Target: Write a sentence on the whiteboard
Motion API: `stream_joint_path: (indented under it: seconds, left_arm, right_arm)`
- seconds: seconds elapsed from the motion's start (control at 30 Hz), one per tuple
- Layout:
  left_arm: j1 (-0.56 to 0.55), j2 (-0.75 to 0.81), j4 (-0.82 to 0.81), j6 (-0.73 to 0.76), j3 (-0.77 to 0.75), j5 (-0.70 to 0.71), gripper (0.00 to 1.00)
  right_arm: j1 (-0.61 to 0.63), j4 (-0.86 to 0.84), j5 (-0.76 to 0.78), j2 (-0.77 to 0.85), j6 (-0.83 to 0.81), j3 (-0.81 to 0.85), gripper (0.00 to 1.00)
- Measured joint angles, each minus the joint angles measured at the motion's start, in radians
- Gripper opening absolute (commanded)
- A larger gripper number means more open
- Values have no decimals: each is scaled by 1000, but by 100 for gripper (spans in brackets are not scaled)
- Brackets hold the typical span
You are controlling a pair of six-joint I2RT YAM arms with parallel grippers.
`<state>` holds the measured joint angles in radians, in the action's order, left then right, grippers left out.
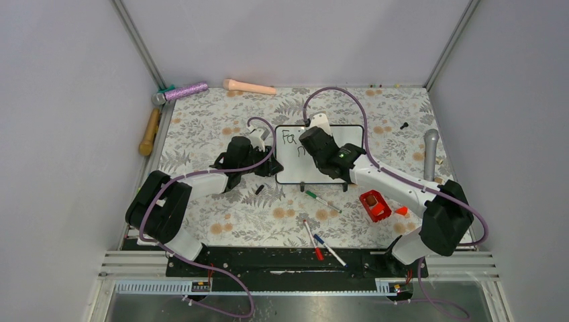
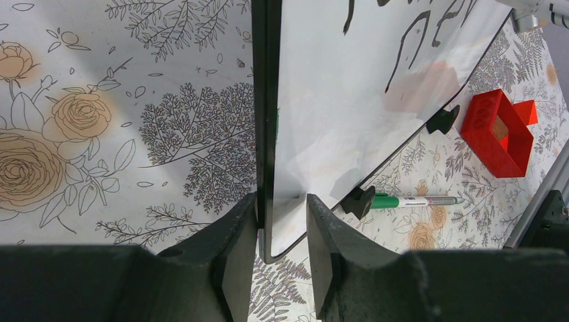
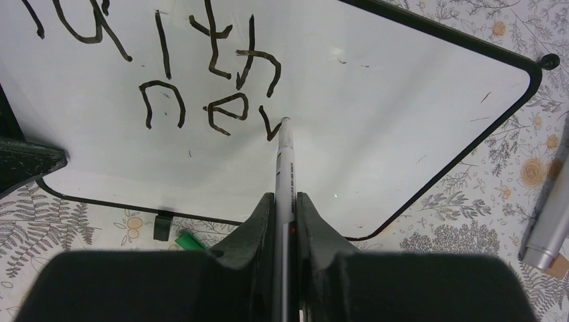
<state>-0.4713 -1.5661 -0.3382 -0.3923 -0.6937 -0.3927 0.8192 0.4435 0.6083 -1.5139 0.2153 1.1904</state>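
At the middle of the counter (image 1: pixel 221 121) the whiteboard (image 1: pixel 290 169) sits between the two arms, with its two black feet on the near side. The left jaws are closed on its left edge, close to the near-left corner, with one finger on each face of the board. The right jaws grip a marker (image 3: pixel 286 161) tightly, and its tip touches the white surface. The sentence (image 3: pixel 208 74) is not complete: the letters read "Faith" on the first line and "nev" below it, and the tip stands at the last stroke of the "v". Just near of the board lies a green marker (image 1: pixel 322 200), and right of that a red box (image 1: pixel 374 204). A red marker (image 1: pixel 313 240) and a blue marker (image 1: pixel 330 250) lie near the arm bases.
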Motion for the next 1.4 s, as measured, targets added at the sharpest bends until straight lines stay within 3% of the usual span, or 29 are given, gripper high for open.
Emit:
stream_joint_path:
  seconds: [1.4]
  left_arm:
    - [0, 0, 0, 0, 0, 0, 32]
  right_arm:
    - [-12, 0, -48, 78, 14, -63, 0]
